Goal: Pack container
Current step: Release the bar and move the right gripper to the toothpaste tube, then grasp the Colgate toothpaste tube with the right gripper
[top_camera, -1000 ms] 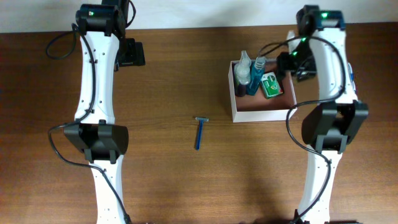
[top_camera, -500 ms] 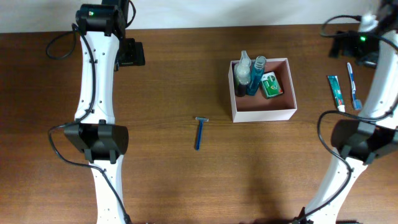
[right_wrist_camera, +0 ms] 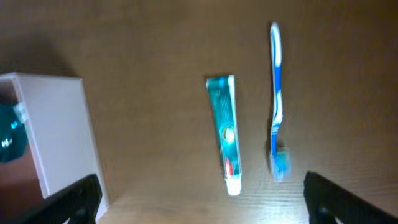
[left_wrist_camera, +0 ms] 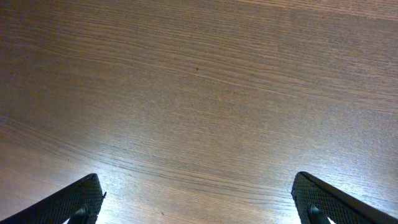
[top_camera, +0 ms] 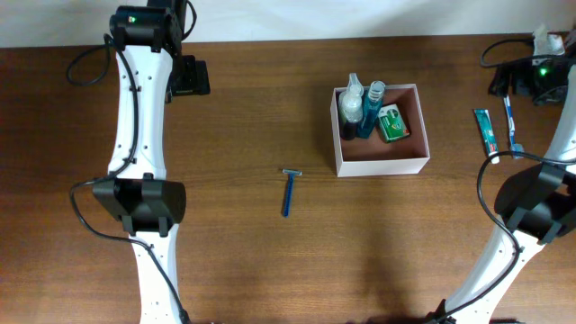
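The container (top_camera: 382, 166), a square white-walled box with a reddish-brown inside, stands on the wooden table (top_camera: 270, 126), right of centre in the overhead view. In its far left corner stand two bottles: a clear bottle (top_camera: 352, 101) with a spray top and a blue bottle (top_camera: 370, 110), packed so close that their lower parts cannot be told apart. A small green box (top_camera: 390, 124) lies beside them; its print is too small to read. A blue razor (top_camera: 289, 192) lies alone on the wood, well apart from the container on its left.

Right of the container lie a teal toothpaste tube (top_camera: 486, 130) and a blue-and-white toothbrush (top_camera: 510, 124), side by side and not touching. The right wrist view is blurred and shows both from above, with only a corner of the container's white wall at its left edge and a bit of something teal inside.

The right gripper (right_wrist_camera: 202, 199) hangs over these two with its jaws spread wide and nothing between them; only the fingertips (right_wrist_camera: 74, 198) show, cut off by the frame. The left gripper (left_wrist_camera: 196, 196) is likewise spread wide over bare wood, holding nothing, at the far left of the table
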You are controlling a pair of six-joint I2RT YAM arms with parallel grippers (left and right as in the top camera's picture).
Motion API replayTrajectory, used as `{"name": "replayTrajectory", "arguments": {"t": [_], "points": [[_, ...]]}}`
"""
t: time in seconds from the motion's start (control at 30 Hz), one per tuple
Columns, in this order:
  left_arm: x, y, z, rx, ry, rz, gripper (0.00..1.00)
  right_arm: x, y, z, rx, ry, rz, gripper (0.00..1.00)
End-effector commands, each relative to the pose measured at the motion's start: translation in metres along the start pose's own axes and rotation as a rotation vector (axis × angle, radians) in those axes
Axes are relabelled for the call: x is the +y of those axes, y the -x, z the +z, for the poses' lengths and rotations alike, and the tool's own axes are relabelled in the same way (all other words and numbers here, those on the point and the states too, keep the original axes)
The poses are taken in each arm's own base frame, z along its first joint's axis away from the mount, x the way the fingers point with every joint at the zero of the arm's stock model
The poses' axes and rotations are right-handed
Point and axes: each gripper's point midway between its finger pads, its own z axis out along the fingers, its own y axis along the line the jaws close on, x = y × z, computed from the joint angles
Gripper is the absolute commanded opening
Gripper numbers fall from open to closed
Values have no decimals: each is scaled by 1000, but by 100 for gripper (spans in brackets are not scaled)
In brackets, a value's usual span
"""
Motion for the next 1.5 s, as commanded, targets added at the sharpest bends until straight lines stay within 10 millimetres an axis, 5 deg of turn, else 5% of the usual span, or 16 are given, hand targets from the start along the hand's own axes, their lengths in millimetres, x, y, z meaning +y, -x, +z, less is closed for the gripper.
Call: {"name": "replayTrajectory", "arguments": {"t": [0.0,0.27,0.43,0.93,1.03,1.33,1.47], "points": [[2,1,-11,-23,-8,9,99,0,-20,32,81,22,-23,99],[2,1,-11,-24,-9,9,99,-6,-69,88,239,27,-114,99],[2,1,-11,-24,-9,9,99,-13,-84,106,269,12,-106,99],[2,1,-11,-24,-9,9,99,-18,-92,139,262,8,-106,100],[2,1,-11,-23,-9,9,99,-19,-93,143,264,9,-105,91],[2,1,-11,-24,-9,9,99,-19,-100,159,289,19,-101,91],[2,1,-11,-24,-9,9,99,-20,-99,159,283,16,-102,80]]}}
